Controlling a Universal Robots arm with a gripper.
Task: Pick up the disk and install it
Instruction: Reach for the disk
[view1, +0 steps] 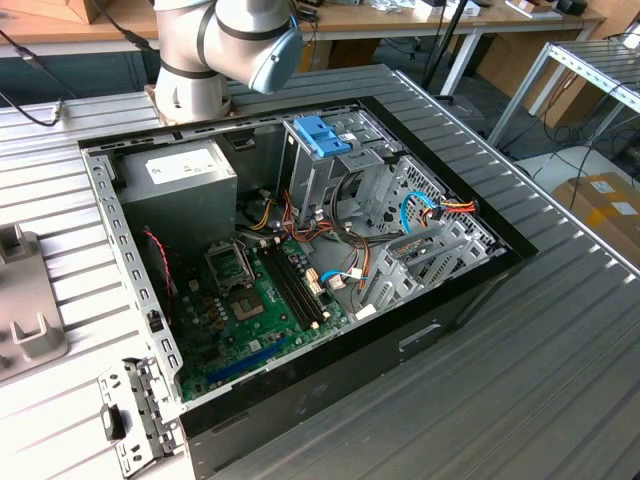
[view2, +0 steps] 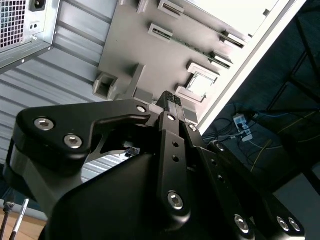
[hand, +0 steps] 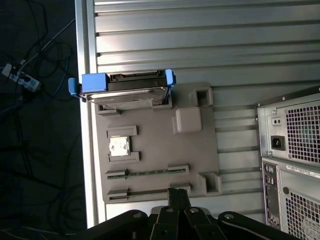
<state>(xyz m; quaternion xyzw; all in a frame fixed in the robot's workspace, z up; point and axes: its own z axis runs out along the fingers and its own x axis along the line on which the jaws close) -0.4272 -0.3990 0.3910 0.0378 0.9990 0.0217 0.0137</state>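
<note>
In the first wrist view the disk (hand: 125, 90), silver-grey with a blue bracket at both ends, rests at one end of a grey fixture plate (hand: 192, 150), close to the table's edge. My gripper (hand: 178, 196) hangs above the opposite end of that plate, well apart from the disk. Its black fingers (view2: 172, 107) are pressed together and hold nothing. The second wrist view has the same plate (view2: 125, 50) beyond the fingertips.
An open computer case (view1: 300, 400) lies on the ribbed metal table, with a grey power-supply box (view1: 175, 180), a blue latch (view1: 325, 135) and a bare drive cage (view1: 400, 190) inside. The case's rear panel (hand: 295, 145) stands near the plate. A loose metal bracket (view1: 130, 420) lies at the table's front.
</note>
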